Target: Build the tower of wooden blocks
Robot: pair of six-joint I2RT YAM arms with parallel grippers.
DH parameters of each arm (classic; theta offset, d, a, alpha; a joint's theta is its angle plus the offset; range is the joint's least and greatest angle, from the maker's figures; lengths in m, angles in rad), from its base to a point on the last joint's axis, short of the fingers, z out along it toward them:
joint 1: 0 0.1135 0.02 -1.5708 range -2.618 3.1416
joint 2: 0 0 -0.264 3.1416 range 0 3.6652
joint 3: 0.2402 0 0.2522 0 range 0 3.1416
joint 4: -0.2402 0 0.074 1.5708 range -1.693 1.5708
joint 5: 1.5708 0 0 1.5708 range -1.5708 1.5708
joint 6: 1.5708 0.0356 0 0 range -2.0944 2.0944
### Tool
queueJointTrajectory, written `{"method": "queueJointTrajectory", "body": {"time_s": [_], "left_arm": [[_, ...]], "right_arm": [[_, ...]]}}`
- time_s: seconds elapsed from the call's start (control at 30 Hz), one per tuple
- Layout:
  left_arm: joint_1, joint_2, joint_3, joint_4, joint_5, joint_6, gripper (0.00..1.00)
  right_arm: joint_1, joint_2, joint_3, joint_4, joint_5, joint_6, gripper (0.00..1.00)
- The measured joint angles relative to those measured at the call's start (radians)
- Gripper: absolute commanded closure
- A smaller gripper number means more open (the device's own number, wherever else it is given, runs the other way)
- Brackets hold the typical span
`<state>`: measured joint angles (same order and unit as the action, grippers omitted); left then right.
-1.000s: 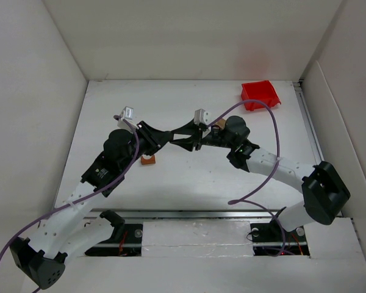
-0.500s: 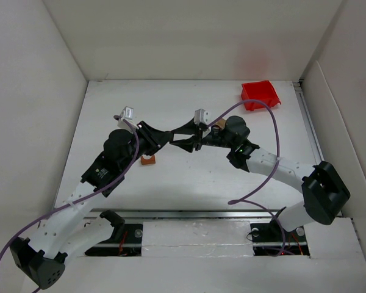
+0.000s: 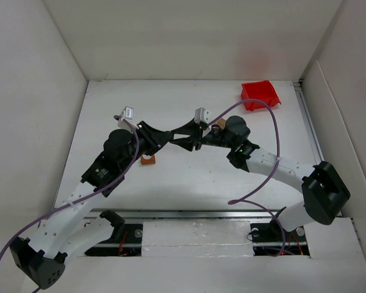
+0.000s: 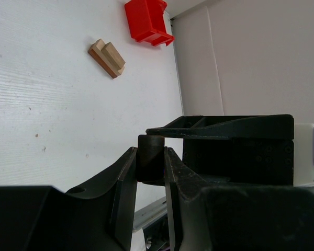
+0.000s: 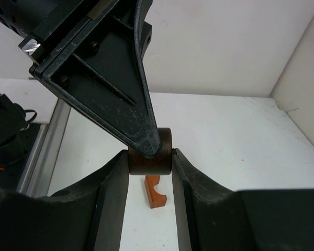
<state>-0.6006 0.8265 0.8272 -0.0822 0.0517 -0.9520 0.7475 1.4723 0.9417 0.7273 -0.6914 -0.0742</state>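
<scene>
Item 1. The left arm [image 3: 79,195] and right arm [image 3: 280,171] rise from the near edge of the desk [image 3: 189,183] and lean in towards its centre, where the two tools meet tip to tip.

Item 2. An orange-brown arch block [image 3: 148,160] lies on the desk left of centre. It sits just beside the left arm's wrist on the near side and touches no other piece. The right wrist view shows it flat on the surface, below and beyond the gripped piece.

Item 3. The left tool [image 4: 149,157] is drawn in narrow, and its two fingers press both sides of a dark brown cylinder block [image 5: 150,152].

Item 4. The right tool [image 5: 150,159] comes from the opposite side. It is also narrow, and its fingers lie against both flanks of the same cylinder block. Both tools therefore hold this piece at once, clear of the desk surface near the desk's centre. The left tool's fingers cross the right tool's roughly at right angles.

Item 5. A block cluster [image 4: 108,57] of tan and reddish-brown pieces rests on the desk beyond the right tool, towards the far right. The pieces touch one another, but how they are stacked cannot be told.

Item 6. The tower's pieces thus stand in three separate places: the arch block, the cylinder block and the block cluster.

Item 7. A red bin [image 3: 260,95] sits at the far right corner of the desk, well apart from the blocks.
</scene>
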Motion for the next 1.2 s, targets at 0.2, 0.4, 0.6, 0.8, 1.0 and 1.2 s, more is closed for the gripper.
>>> {"method": "queueJointTrajectory", "body": {"time_s": [0.2,0.4,0.6,0.8,1.0,1.2], "left_arm": [[0.0,0.0,0.0,0.003,0.0,-0.001,1.0],[0.0,0.0,0.0,0.004,-0.002,-0.002,0.08],[0.0,-0.007,0.002,-0.006,-0.057,-0.007,0.01],[0.039,0.016,0.099,-0.158,-0.177,0.029,0.01],[0.077,-0.042,0.17,-0.305,-0.29,0.159,0.01],[0.077,-0.146,0.166,-0.362,-0.343,0.33,0.01]], "right_arm": [[0.0,0.0,0.0,0.003,0.008,0.011,1.0],[0.0,0.0,0.005,-0.004,0.005,0.011,1.0],[-0.002,0.0,0.052,-0.08,0.008,-0.019,1.0],[-0.079,0.005,0.08,-0.261,0.034,-0.081,1.0],[-0.256,0.077,0.246,-0.546,0.142,-0.213,1.0],[-0.423,0.187,0.343,-0.686,0.208,-0.329,1.0]]}}
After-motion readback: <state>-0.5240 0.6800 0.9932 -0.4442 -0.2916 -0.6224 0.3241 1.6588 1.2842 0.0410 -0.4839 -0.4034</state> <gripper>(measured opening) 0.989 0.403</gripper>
